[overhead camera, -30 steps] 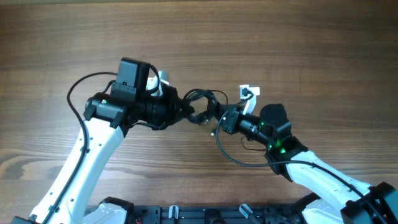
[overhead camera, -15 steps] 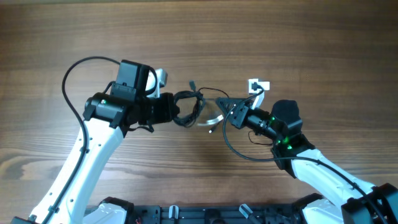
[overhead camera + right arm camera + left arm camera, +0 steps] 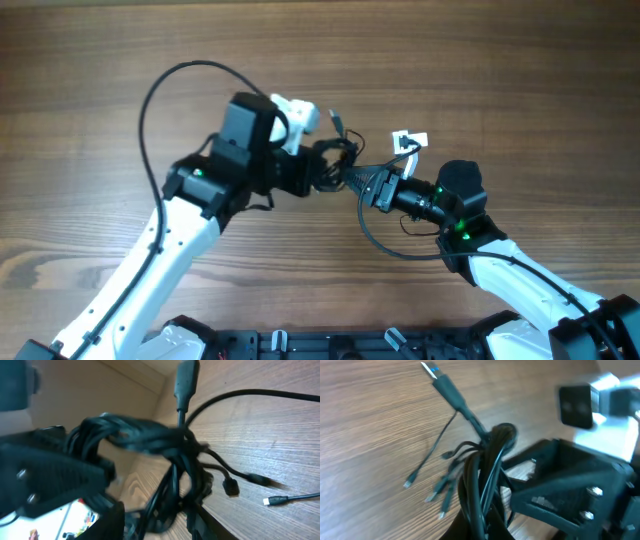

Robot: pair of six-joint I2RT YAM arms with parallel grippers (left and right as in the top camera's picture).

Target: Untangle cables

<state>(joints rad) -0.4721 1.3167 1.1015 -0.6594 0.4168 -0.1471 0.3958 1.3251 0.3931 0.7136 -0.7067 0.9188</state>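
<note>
The cables (image 3: 338,158) are a bunch of thin black cords hanging between my two grippers over the wooden table (image 3: 500,60). My left gripper (image 3: 318,175) is shut on the bundle; in the left wrist view the cords (image 3: 492,445) rise from between its fingers (image 3: 482,527), with a blue-tipped plug (image 3: 442,382) and several small plug ends (image 3: 435,495) splayed over the wood. My right gripper (image 3: 362,183) sits close against the bundle's right side. Seen from the right wrist, its jaws (image 3: 155,520) stand apart with loose strands (image 3: 140,430) passing between them.
A thick black arm wire (image 3: 160,90) arcs above my left arm, and another (image 3: 385,245) loops below my right wrist. Small cable plugs (image 3: 272,501) hang above the wood. The robot base (image 3: 300,345) lines the front edge.
My left arm first pulled the bundle left, then swung right, close to the right gripper. The right gripper's jaws, shut on the cables before, have come apart.
</note>
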